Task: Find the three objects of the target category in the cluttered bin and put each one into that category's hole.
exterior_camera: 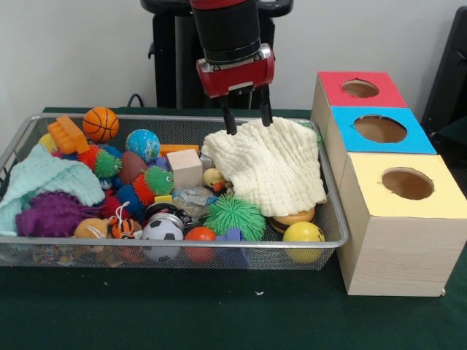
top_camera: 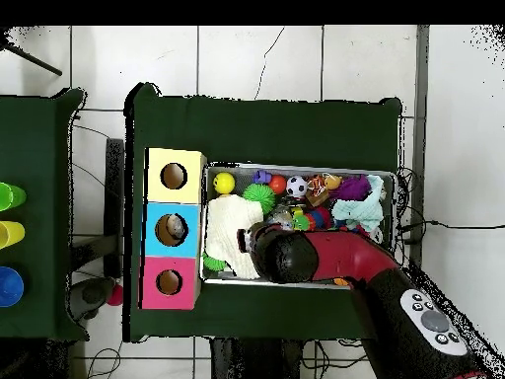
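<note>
The silver wire-mesh bin is full of toys; it also shows in the overhead view. My gripper hangs over the bin's far right part. It is open, with its black fingertips hovering above a cream cloth. A crumpled silvery lump lies mid-bin, and a round silvery tin sits behind the soccer ball. The blue-topped box's hole is right of the bin. In the overhead view something pale shows inside that hole, and the arm hides the gripper.
A red-topped box and a yellow-topped box flank the blue one. The bin holds a wooden block, a green spiky ball, an orange basketball, a teal cloth and a yellow ball.
</note>
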### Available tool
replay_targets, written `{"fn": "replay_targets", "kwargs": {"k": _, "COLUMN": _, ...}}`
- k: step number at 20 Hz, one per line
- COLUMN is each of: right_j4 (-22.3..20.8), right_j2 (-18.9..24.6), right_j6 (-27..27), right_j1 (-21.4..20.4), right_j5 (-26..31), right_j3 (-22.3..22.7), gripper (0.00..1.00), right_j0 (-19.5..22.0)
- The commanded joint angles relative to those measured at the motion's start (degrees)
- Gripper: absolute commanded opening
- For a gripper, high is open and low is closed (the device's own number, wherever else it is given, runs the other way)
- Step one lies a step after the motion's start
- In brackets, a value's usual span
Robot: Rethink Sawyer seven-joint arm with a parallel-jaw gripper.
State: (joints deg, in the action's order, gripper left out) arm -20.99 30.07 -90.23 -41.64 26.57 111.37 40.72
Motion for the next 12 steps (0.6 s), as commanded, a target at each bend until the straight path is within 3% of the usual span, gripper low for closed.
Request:
{"fn": "replay_targets", "kwargs": {"k": 1, "right_j4": -3.5, "right_j2": -0.7, "right_j6": -0.1, "right_j1": 1.2, "right_j5": -1.9, "right_j3": -4.7, "gripper": 1.0, "right_j0": 1.9}}
{"fn": "replay_targets", "kwargs": {"k": 12, "right_j4": -2.4, "right_j2": 2.5, "right_j6": 3.9, "right_j1": 1.3, "right_j5": 1.3, "right_j3": -5.8, "gripper": 1.0, "right_j0": 6.7}}
